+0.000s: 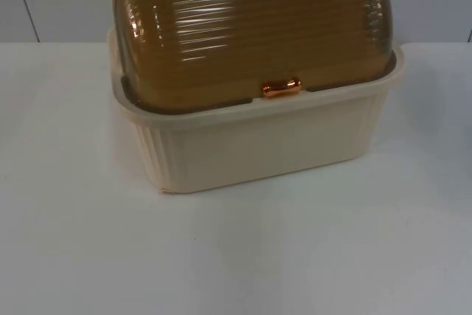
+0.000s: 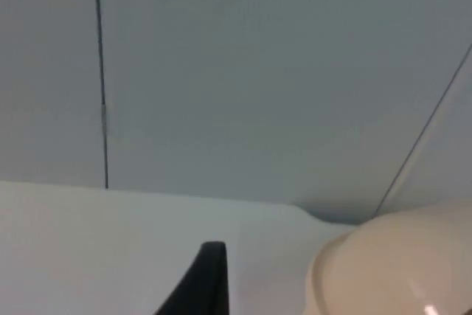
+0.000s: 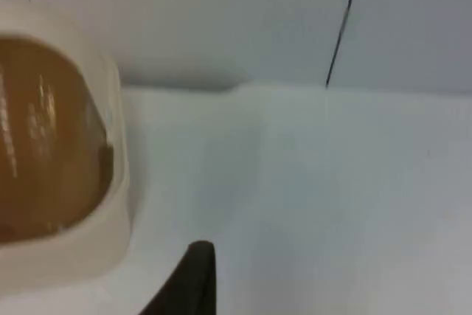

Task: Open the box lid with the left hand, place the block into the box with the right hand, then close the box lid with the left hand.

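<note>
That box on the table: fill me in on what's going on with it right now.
Nothing is handling it at this moment. The cream box stands on the white table against the grey partition wall, its ribbed amber lid shut down with the copper-coloured handle at the front rim. The left gripper waits over the table to one side of the box, the right gripper to the other; neither touches it. Opening the lid has not begun.

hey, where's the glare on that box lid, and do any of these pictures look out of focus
Top view: white streaks of glare run across the ribbed amber lid, and the copper handle glints. Left wrist view: the cream box edge looks soft. Right wrist view: the lid is smeared, with faint glare streaks.
</note>
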